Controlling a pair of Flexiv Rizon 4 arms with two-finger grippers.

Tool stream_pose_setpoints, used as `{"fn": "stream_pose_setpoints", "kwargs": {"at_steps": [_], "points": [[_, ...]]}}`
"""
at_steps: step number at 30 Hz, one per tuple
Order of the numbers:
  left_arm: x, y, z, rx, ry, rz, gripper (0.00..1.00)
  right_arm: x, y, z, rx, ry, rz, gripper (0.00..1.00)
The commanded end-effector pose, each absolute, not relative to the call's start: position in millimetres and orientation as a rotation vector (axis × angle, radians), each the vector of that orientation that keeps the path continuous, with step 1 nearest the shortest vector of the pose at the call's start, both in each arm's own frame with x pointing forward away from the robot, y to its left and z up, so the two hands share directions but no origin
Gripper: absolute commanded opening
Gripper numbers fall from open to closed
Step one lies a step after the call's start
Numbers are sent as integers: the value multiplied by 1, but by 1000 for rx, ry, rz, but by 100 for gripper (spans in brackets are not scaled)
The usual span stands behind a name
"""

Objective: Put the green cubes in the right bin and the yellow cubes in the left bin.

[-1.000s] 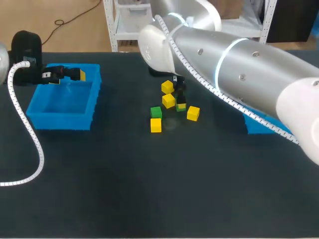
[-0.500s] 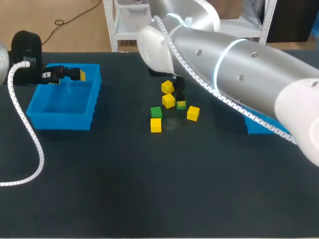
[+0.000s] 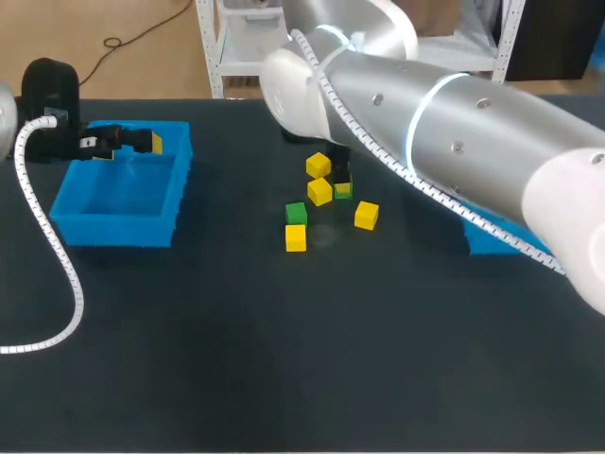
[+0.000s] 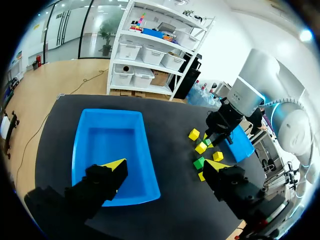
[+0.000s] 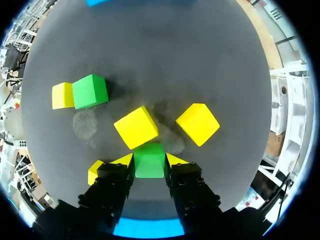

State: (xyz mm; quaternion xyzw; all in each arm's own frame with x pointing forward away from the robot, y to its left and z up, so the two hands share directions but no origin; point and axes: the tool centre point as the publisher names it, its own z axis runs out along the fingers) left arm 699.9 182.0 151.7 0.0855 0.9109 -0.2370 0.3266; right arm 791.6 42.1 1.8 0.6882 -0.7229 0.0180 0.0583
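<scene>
My right gripper [image 5: 149, 161] is shut on a green cube [image 5: 149, 161], one yellow-tipped finger against each side; in the head view this green cube [image 3: 342, 190] sits under the right gripper [image 3: 340, 180] among the yellow cubes. A second green cube [image 3: 296, 213] lies beside a yellow cube [image 3: 296, 237]. Other yellow cubes [image 3: 319, 165] [image 3: 319, 191] [image 3: 366, 216] surround the grip. My left gripper [image 4: 167, 167] stands open and empty above the left blue bin [image 4: 107, 112]; the head view shows the left gripper [image 3: 123, 142] at that bin's far rim.
The left bin [image 3: 123, 227] holds nothing I can see. The right blue bin [image 3: 492, 241] is mostly hidden behind my right arm. In the right wrist view one yellow cube [image 5: 136, 127] touches the held cube's front, and another [image 5: 197, 124] lies close beside it.
The right gripper's fingers have come together on the green cube, which now sits slightly higher in the head view. The left arm has not moved.
</scene>
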Motion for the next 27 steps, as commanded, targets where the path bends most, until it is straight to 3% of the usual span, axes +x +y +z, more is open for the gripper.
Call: {"fn": "stream_pose_setpoints", "kwargs": {"at_steps": [1,8,15,27], "points": [[700,184,150,229,2376,-634,100,803,42,18,2071,-2237,51,0],[700,184,150,229,2376,-634,100,826,23,82,1999,-2537,2,0],[700,184,150,229,2376,-634,100,827,-29,128,1849,-2810,-36,0],[700,184,150,229,2376,-634,100,783,-119,124,1404,-3077,-119,0]]}}
